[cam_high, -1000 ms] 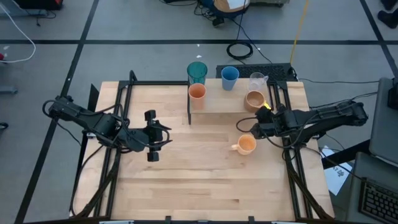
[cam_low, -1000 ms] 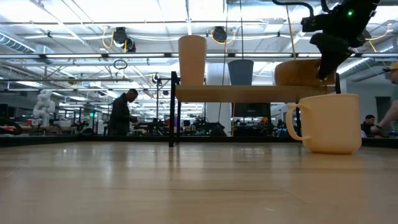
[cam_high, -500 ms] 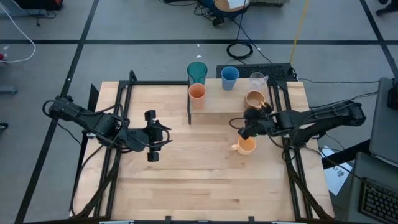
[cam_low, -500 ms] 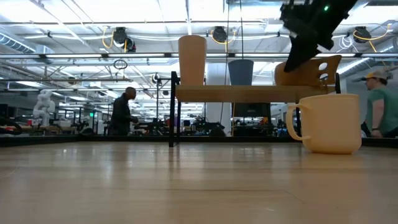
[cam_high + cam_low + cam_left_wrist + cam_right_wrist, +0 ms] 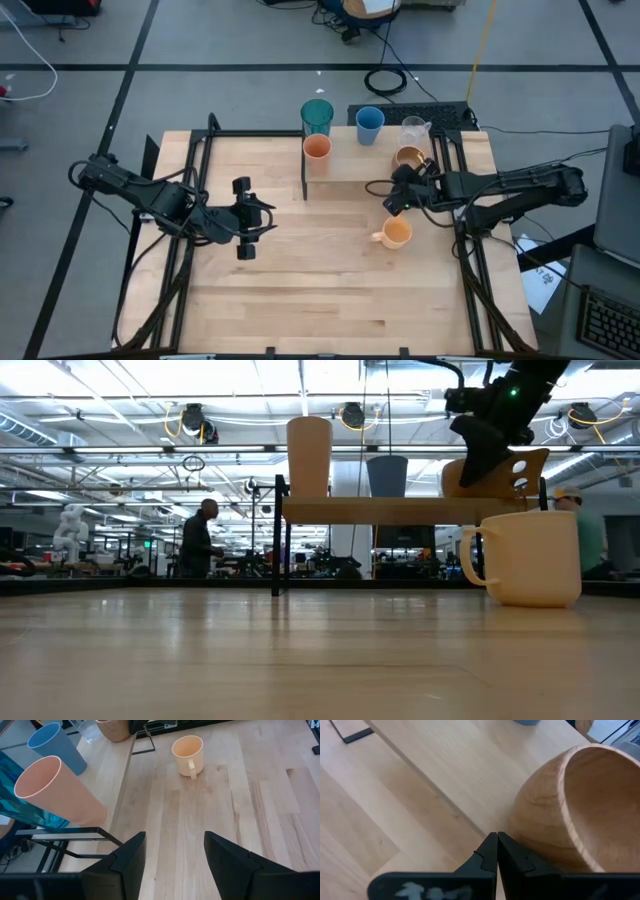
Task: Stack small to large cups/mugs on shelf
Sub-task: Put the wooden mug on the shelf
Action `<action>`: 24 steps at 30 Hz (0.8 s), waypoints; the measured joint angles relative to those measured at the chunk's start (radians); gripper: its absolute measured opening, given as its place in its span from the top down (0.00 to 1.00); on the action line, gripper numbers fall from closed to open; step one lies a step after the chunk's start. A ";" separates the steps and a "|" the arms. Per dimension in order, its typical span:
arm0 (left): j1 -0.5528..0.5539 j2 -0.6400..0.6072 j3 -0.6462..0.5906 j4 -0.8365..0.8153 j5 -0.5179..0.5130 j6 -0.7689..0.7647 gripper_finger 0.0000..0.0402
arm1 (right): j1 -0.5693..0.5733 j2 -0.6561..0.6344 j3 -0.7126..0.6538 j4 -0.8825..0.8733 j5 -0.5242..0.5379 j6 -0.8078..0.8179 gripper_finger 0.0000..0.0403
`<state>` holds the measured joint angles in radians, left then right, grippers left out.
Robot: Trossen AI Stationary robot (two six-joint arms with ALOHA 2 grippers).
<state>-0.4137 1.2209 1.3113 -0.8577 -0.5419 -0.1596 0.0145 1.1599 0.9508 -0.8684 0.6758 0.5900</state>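
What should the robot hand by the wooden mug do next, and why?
Probably open its fingers and line up on the wooden mug. The right gripper is shut, empty, right beside that mug on the shelf, so it can't grab anything yet. The orange mug sits on the table, off the shelf. The left gripper waits, open.

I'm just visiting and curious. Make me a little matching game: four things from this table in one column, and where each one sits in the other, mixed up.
Things:
1. orange handled mug
2. orange cup
3. brown wooden mug
4. left pincer

Places:
A. on the shelf, at its left end
B. over the table, left of centre
C. on the table, in front of the shelf
D. on the shelf, at its right end

Pairs: 1-C, 2-A, 3-D, 4-B
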 joint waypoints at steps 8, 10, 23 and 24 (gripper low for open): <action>0.000 0.000 0.000 0.000 0.000 -0.001 0.50 | -0.032 0.000 0.000 0.002 0.001 -0.034 1.00; 0.000 0.000 0.000 0.000 0.000 -0.001 0.50 | -0.041 0.000 0.000 0.000 0.001 -0.039 1.00; 0.000 0.000 0.000 -0.001 0.000 -0.001 0.50 | -0.053 -0.016 0.006 0.019 -0.023 -0.090 1.00; 0.000 0.000 0.000 -0.001 0.001 -0.001 0.50 | -0.044 -0.022 0.013 0.019 -0.046 -0.086 1.00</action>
<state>-0.4141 1.2209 1.3113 -0.8586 -0.5411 -0.1608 -0.0292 1.1380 0.9642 -0.8490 0.6295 0.5039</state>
